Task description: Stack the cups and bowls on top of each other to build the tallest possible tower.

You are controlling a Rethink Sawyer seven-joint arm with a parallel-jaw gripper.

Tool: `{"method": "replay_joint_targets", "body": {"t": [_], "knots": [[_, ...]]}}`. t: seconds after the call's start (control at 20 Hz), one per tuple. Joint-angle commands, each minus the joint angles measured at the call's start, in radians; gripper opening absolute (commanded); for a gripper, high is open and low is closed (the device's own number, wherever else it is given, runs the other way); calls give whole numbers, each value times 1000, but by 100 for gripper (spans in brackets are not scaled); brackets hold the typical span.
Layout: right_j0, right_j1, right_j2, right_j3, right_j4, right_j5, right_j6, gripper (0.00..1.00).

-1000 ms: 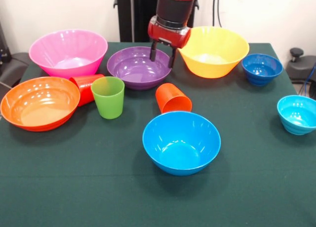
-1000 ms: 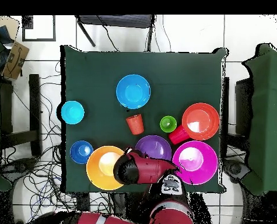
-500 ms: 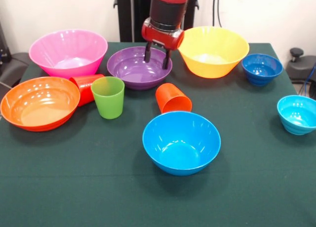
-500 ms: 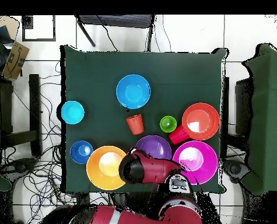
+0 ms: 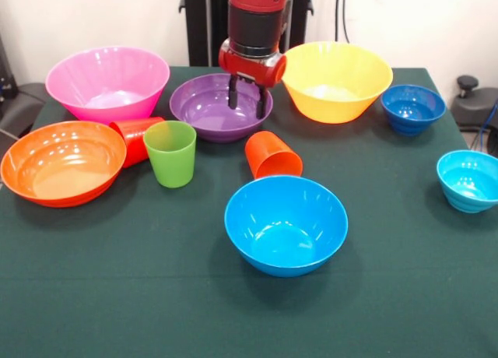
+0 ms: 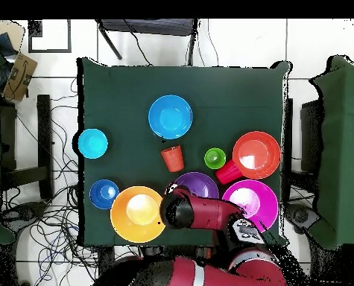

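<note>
Here the gripper [image 5: 245,103] hangs over the far right part of the purple bowl [image 5: 210,109], its two dark fingers wide apart and pointing down into the bowl's hollow; nothing is between them. From the front I cannot tell whether the fingertips touch the bowl's inner wall. In the overhead view the gripper itself is hidden under the red and black arm [image 6: 198,214], which also covers the near part of the purple bowl [image 6: 198,184].

No tower stands: every bowl and cup sits singly on the green table [image 5: 140,296]. The pink bowl [image 5: 107,82] is just left of the purple one, the yellow bowl [image 5: 337,79] just right of it, seen from the front. The large orange bowl [image 5: 61,162] lies at the left edge, with the red cup [image 5: 138,139] on its side, its mouth end against the bowl's rim. The lime green cup [image 5: 170,152] stands upright just beside the red one. The orange cup [image 5: 272,156] lies tipped over between the purple bowl and the big blue bowl [image 5: 285,224]. The small dark blue bowl [image 5: 412,108] and the small cyan bowl [image 5: 468,180] sit at the right.

Only the overhead view shows the floor with its cables [image 6: 60,216] around the table.
</note>
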Motion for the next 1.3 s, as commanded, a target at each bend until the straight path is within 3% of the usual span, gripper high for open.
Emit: {"method": "replay_joint_targets", "body": {"t": [0.05,0.35,0.7,0.95,1.3], "knots": [[27,-15,127,-16,-34,76,15,100],[61,-44,96,-21,-13,168,5,100],[66,-49,90,-35,-17,188,4,100],[64,-40,97,-38,-25,163,11,100],[55,10,107,-50,-61,34,23,100]]}}
